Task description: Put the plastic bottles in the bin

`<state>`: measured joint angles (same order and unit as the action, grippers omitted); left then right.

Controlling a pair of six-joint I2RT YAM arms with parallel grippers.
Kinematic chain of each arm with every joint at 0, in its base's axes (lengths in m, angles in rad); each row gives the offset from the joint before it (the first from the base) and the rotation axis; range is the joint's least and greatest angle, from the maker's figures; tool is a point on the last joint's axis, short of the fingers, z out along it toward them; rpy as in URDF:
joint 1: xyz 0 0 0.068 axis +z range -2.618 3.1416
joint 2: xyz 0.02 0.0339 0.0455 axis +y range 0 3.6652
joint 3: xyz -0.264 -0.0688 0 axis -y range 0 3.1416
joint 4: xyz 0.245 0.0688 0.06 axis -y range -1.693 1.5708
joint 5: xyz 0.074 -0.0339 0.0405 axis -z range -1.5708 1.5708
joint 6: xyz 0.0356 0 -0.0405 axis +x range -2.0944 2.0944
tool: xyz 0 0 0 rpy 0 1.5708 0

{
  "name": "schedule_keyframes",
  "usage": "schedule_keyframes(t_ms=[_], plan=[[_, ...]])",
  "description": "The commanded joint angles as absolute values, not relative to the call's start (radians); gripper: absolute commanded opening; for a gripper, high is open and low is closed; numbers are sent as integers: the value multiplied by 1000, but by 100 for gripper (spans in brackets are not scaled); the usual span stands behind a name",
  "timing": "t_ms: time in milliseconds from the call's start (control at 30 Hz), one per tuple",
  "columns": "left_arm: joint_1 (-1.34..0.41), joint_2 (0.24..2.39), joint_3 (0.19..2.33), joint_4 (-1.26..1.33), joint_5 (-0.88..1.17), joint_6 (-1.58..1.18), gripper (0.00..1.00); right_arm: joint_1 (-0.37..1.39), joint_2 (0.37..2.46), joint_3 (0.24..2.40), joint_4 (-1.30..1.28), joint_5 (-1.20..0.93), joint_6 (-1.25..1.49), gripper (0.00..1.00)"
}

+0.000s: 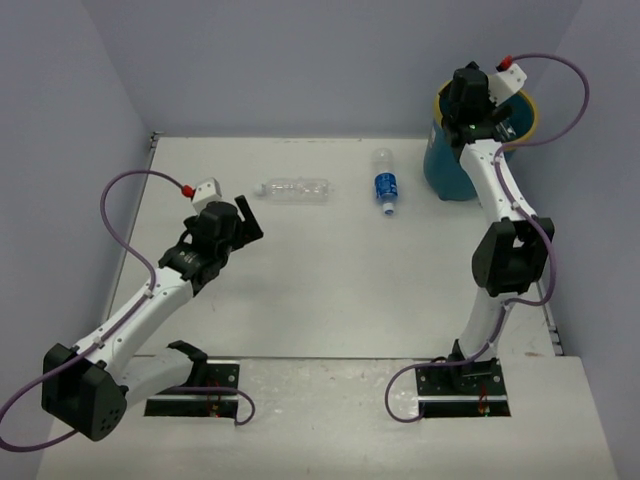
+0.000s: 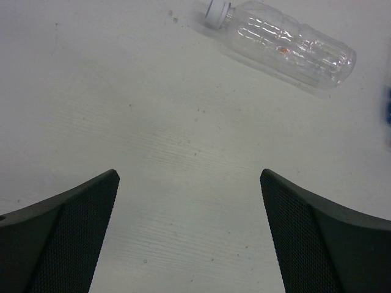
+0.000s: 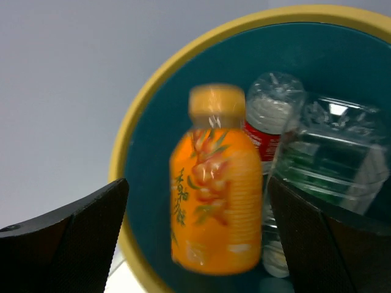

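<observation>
Hovering the left gripper [image 2: 188,177] over the tabletop [image 1: 330,290], released, grasping nothing. Showing two bottles lying flat beyond: one clear plain bottle [image 1: 293,189], unlabelled, long axis running left-right, cap pointing left; one blue-labelled bottle [image 1: 386,182], print unreadable, long axis running near-far, cap pointing near. Holding the right gripper [image 3: 197,182] released over the bin [image 1: 445,175] at the far right, one orange bottle [image 3: 215,201] blurring between the spread jaws, green lettering illegible, cap toward the top of the wrist view. Showing one red-labelled bottle [image 3: 263,139] and one clear bottle [image 3: 333,155] inside the bin.
</observation>
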<state>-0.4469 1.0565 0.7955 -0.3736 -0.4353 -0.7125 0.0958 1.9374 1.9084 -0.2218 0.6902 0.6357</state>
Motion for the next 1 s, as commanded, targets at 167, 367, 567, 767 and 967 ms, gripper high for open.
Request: schedule_keyframes(t_ms=[167,367,567,767,967], plan=[[-442,1068,841,-327,-462,-698,100,82,1761,1829,-131,583,620,99],[-442,1068,837,-331,-465,-698,100,95,1586,1625,-19,330,624,99],[-403,1043,813,-322,-466,-734,100,172,1458,1495,-61,132,456,99],[-232,1024,803,-258,-377,-722,100,271,1528,1501,-240,109,358,99],[-102,992,830,-172,-261,-690,100,276,1760,1602,-355,238,405,99]])
